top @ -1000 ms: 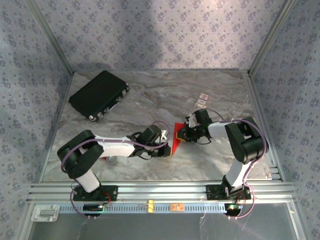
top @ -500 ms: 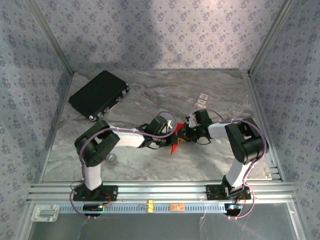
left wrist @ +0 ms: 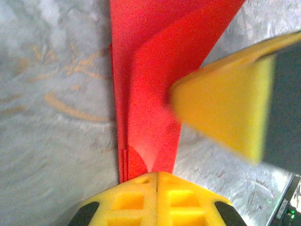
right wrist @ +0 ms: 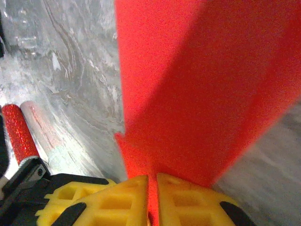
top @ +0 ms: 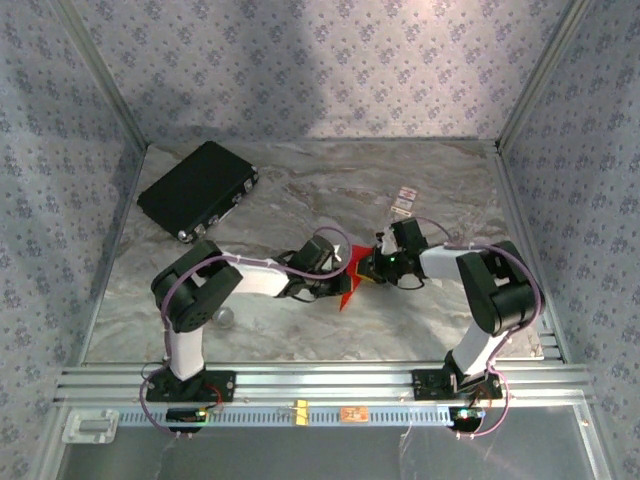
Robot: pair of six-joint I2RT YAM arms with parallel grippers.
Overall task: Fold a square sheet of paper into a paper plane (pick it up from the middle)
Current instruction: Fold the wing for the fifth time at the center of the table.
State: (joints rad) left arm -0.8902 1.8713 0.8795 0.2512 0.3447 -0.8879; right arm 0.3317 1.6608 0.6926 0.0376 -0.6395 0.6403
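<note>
Two grippers meet at the centre of the top view, both on the red paper (top: 347,287).

- Left gripper (left wrist: 156,178): fingers pressed together at the bottom of the left wrist view, pinching the narrow end of the paper, which runs up the frame from between them.
- Right gripper (right wrist: 152,181): fingers almost closed at the bottom of the right wrist view, with a thin edge of red paper caught in the slit between them. One of its yellow fingers (left wrist: 221,110) also shows at the right of the left wrist view, lying against the paper.
- Paper: no longer a flat square. The left wrist view shows overlapping layers and a long crease down the middle. The top view shows a point aimed at the lower edge of the frame. Whether it rests on the marble table (top: 300,330) or hangs just above it cannot be told.

Judgement: folding is well under way, with the sheet narrowed and the centre crease made. A finished dart with spread wings is not yet visible. Remaining steps are probably the wing folds and setting it down.

A black case (top: 198,190) lies at the upper left, well apart.
</note>
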